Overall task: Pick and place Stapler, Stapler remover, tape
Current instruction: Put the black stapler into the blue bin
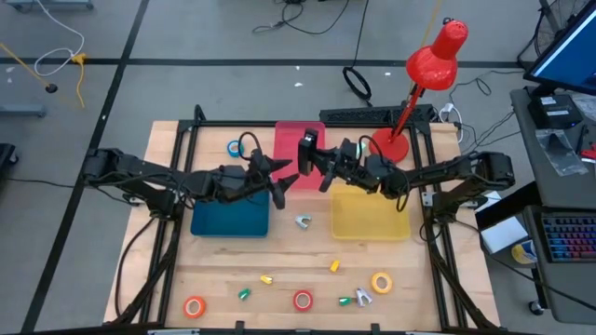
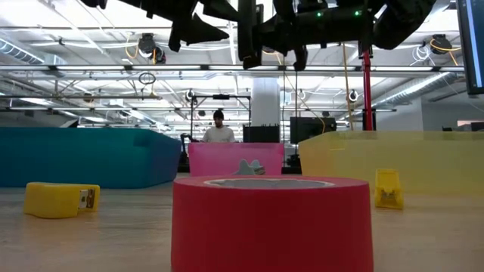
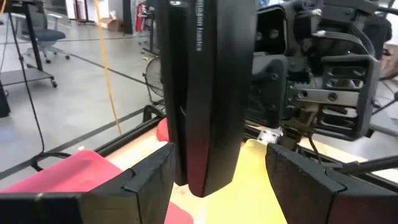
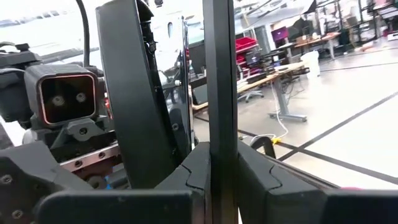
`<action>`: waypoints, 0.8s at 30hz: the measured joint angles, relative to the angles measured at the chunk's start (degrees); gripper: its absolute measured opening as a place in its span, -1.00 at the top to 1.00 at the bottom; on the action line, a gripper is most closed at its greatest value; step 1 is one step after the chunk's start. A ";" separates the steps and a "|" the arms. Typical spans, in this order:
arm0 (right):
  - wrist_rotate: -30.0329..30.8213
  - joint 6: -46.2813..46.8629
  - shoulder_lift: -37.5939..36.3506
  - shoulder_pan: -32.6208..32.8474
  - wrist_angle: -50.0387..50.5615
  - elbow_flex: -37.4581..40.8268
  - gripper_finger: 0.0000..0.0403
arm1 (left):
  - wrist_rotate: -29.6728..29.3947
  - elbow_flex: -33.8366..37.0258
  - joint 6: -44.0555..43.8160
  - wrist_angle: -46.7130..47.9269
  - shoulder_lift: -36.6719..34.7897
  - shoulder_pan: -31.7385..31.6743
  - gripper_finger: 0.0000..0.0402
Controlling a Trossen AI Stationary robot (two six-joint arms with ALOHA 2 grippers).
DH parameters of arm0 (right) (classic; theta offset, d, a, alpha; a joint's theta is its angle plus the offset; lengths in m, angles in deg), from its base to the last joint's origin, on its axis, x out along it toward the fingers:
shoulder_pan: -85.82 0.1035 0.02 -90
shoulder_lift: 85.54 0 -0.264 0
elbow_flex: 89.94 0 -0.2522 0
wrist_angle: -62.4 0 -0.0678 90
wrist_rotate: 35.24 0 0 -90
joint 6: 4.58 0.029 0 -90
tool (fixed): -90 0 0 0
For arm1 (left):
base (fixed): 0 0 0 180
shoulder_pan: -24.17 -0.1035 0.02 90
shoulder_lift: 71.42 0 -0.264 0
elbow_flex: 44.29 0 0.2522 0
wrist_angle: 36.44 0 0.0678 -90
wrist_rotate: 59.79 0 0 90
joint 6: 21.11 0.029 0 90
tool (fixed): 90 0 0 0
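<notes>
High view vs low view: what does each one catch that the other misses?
Only the high view: the head of the red desk lamp, the blue tape behind the teal tray, the orange tape and yellow tape near the front edge, and how the black stapler hangs over the pink tray, the right gripper shut on it, the left gripper open beside it.

Only the low view: a person in the room behind.

Both: the red tape, all three trays including the yellow tray, and both arms.
</notes>
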 joint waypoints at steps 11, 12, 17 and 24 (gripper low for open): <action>1.87 -0.25 0.00 0.30 -1.33 0.00 0.83 | 0.92 0.00 0.70 -3.57 -0.02 -0.71 -0.22; 1.95 -0.26 0.00 0.32 -1.51 -0.17 0.83 | 0.95 0.00 0.87 -4.25 0.00 -0.78 -0.22; 1.81 -1.08 0.00 0.34 -1.62 -2.03 0.83 | 0.71 -1.34 1.17 -5.01 2.73 -1.51 -0.22; 5.75 -4.89 -0.02 1.85 1.10 -3.37 0.83 | -0.86 -8.20 4.54 -2.63 8.53 -3.00 -0.22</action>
